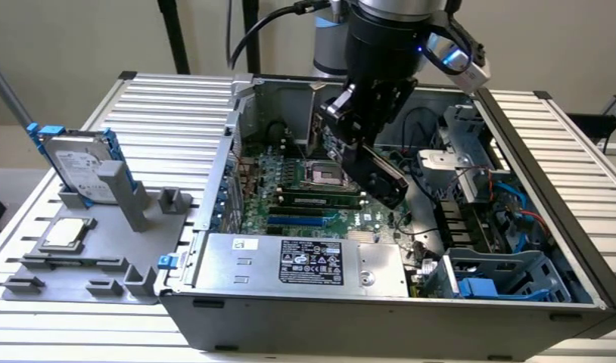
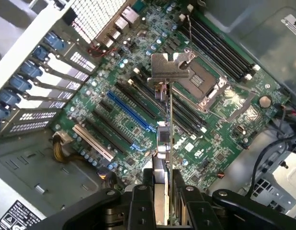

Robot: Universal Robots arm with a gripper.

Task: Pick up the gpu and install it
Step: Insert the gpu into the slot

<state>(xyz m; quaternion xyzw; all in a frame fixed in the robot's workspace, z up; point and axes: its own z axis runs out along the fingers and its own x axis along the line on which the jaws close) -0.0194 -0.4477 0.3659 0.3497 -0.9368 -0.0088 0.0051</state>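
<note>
The slatted bench [image 1: 177,98] carried an open computer case [image 1: 287,318], and the tool [image 1: 364,147] hung inside it, over the green motherboard [image 1: 287,170]. Well off to the side of the tool, outside the case, a grey fixture [image 1: 116,257] on the bench held a hard drive [image 1: 81,162] with blue rails standing on edge and a small square silver chip [image 1: 66,233] lying flat; neither was touched. The tool was clenched on the gpu [image 1: 387,181]. In the wrist view its two dark fingers [image 2: 140,206] pressed the flat faces of the card from either side, so the gpu [image 2: 168,124] showed edge-on as a thin blade. The card's long axis ran sideways out from the tool, above the board, with the silvery bracket [image 2: 169,67] at the end farthest from the fingers. In the exterior view the card appeared tilted, not level, and clear of the board. Directly below and beyond the tool lay the row of long expansion slots, among them a blue slot [image 2: 131,112]. These slots ran at a clear slant to the edge of the held card, so by this judgement the card was above the slot area but not lined up with any slot or seated in one.
</note>
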